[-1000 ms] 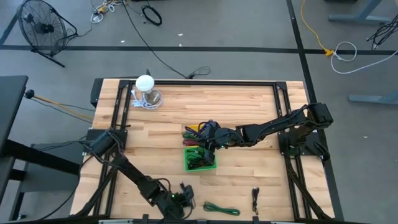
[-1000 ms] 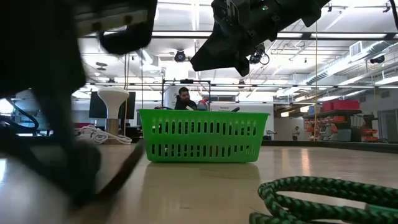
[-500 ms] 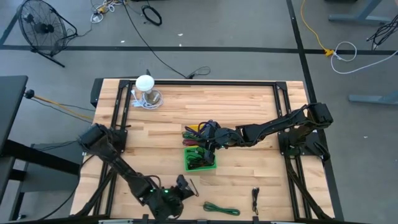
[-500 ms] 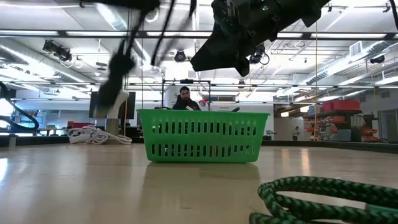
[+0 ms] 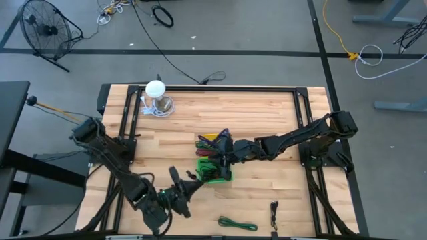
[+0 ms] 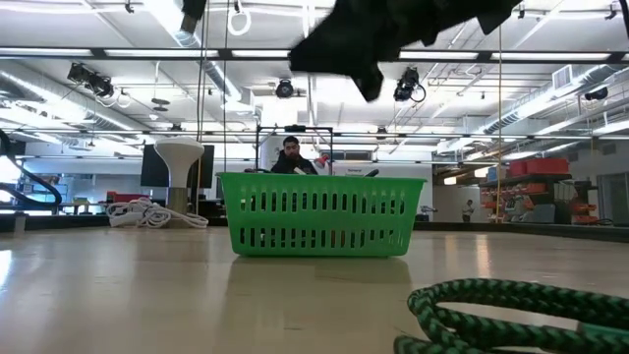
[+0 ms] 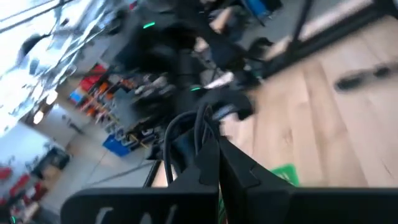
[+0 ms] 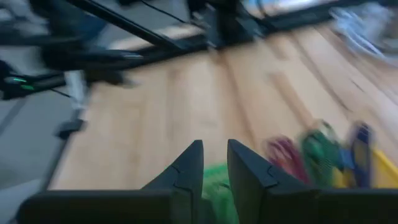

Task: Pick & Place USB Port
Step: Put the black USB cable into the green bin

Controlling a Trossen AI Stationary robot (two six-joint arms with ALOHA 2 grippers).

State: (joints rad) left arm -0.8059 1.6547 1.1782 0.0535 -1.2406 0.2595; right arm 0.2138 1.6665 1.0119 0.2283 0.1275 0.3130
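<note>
My left gripper (image 5: 189, 188) is above the table near its front edge, just left of the green basket (image 5: 215, 171), and is shut on a black USB cable (image 7: 186, 127). The basket (image 6: 321, 213) stands on the wood and holds dark cables. My right gripper (image 5: 223, 152) hovers over the basket's far rim. Its fingers (image 8: 189, 165) stand apart with nothing between them. My left gripper pinches the black cable between its two shut fingers (image 7: 217, 163). A loop of the cable (image 7: 200, 119) stands out beyond the fingertips. The cable is lifted clear of the table. Which part of the cable is in the pinch, the fingers hide.
A bundle of coloured cables (image 5: 212, 141) lies just beyond the basket. A green cord (image 5: 237, 224) and a small black cable (image 5: 274, 213) lie near the front edge. A white round object with a white cord (image 5: 157, 99) is at the far left. Black rails (image 5: 127, 127) frame the table.
My left gripper has risen from the table's front edge and gone toward the basket, rolling as it rose. The black cable has come up with it and is clear of the wood. My right gripper has kept its place over the basket.
</note>
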